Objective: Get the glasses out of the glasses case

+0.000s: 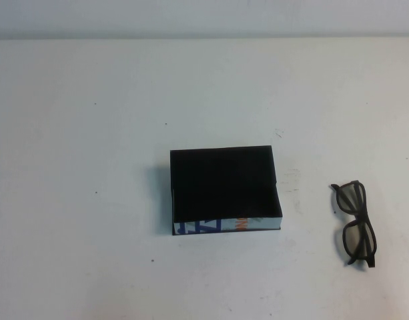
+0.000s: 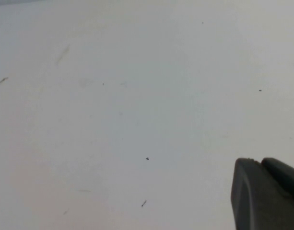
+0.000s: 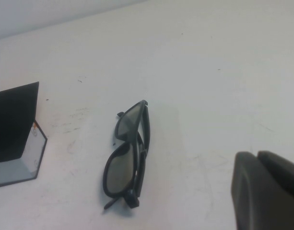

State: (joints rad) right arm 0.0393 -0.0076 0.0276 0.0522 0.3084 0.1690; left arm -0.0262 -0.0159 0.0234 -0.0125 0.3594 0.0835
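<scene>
One glasses (image 1: 354, 224) beside one glasses case (image 1: 224, 191); both tools' (image 2: 266, 194) (image 3: 266, 189) states perhaps unreadable.

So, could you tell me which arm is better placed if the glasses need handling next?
The right arm, probably. The glasses lie on the table right of the glasses case, already outside it. The right gripper has them in its wrist view; the left gripper sees only bare table.

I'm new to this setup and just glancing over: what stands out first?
The glasses case, black inside, sits mid-table, nothing visible in it. The dark glasses lie folded on the table to its right, apart from it. Neither gripper touches anything: the left gripper hangs over bare table, the right gripper near the glasses.
</scene>
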